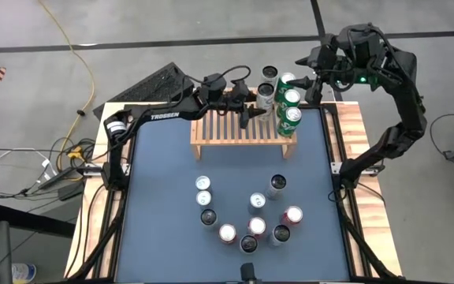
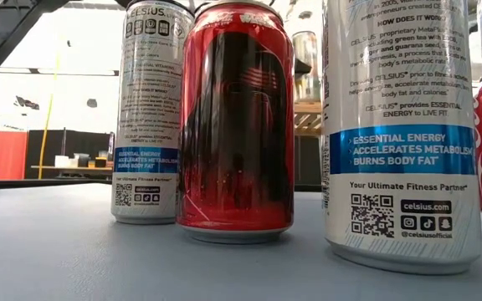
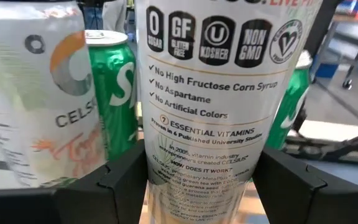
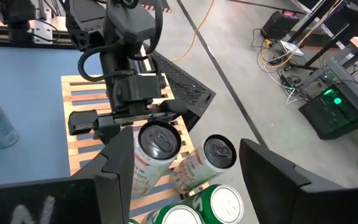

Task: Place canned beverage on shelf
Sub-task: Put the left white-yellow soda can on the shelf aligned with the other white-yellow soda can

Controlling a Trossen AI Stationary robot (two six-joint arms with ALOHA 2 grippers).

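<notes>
Left gripper [image 1: 257, 101] is over the shelf [image 1: 239, 126], at its far right part, fingers [image 3: 120, 186] either side of a white Celsius can [image 3: 207, 106]; can sits btwn the jaws, looks pinched, standing on the slats. From the right wrist cam, same can [image 4: 156, 146] shows upright w/ the left gripper's jaws around it. Next to it a 2nd white can [image 4: 207, 158] stands just beside, and green cans [image 1: 288, 106] in a row along the shelf's right end. Right gripper [image 1: 310, 75] hangs above the far right corner, past the green cans, jaws spread, nothing btwn them. Near side of table: loose cluster of cans [image 1: 247, 217], incl. a red can [image 2: 237, 125] close to the low cam.
</notes>
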